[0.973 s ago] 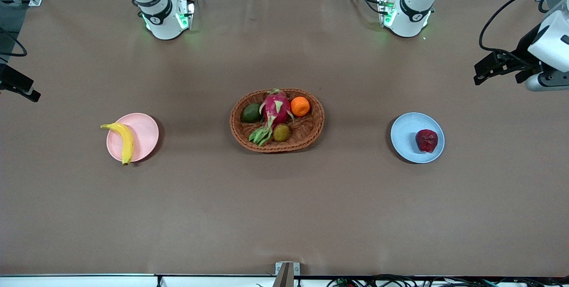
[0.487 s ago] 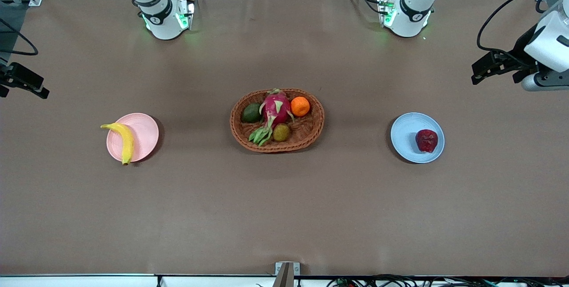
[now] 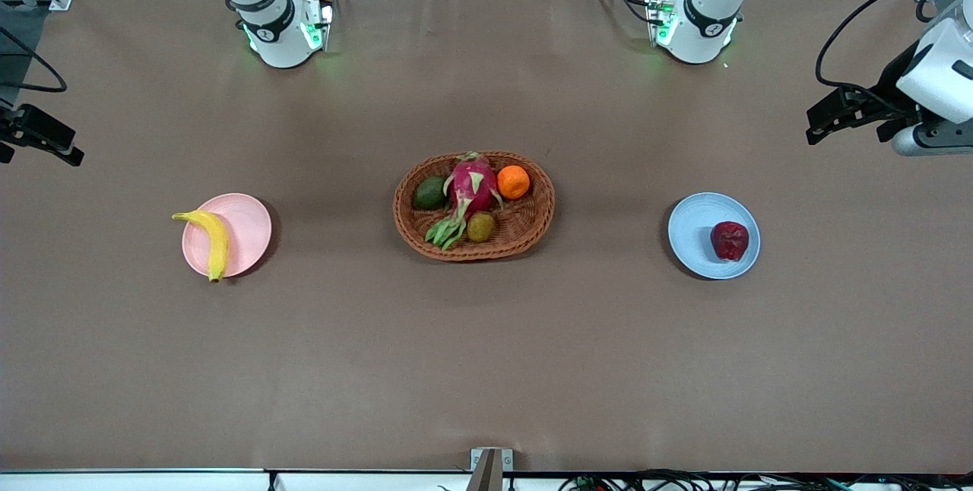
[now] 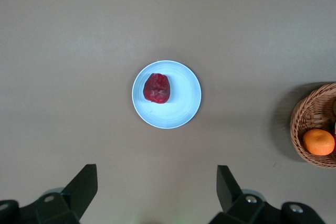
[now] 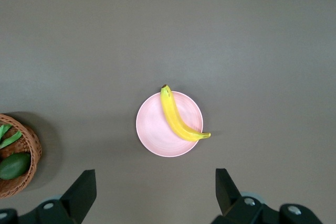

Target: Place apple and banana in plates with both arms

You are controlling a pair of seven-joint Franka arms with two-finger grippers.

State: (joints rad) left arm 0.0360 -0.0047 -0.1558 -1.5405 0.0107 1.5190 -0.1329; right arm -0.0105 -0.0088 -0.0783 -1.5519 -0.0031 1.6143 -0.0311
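The dark red apple point(image 3: 730, 240) lies on the light blue plate point(image 3: 693, 236) toward the left arm's end of the table. The yellow banana point(image 3: 212, 241) lies across the pale pink plate point(image 3: 247, 231) toward the right arm's end, with its tips over the rim. My left gripper point(image 3: 815, 128) is open and empty, high over the table's left-arm end. Its wrist view shows the apple point(image 4: 157, 88) and the blue plate point(image 4: 184, 109) below, well apart from the gripper point(image 4: 156, 188). My right gripper point(image 3: 72, 156) is open and empty, high over the other end, with the banana point(image 5: 177, 119) and the pink plate point(image 5: 156, 132) below it point(image 5: 156, 190).
An oval wicker basket point(image 3: 532, 229) stands mid-table between the plates. It holds a pink dragon fruit point(image 3: 471, 183), an orange point(image 3: 514, 182), an avocado point(image 3: 429, 194) and a small brown fruit point(image 3: 481, 226). Both arm bases stand along the table's edge farthest from the camera.
The right gripper has drawn slightly inward over its table end and is still moving slowly; the left has held still. The fruits and plates have not moved.
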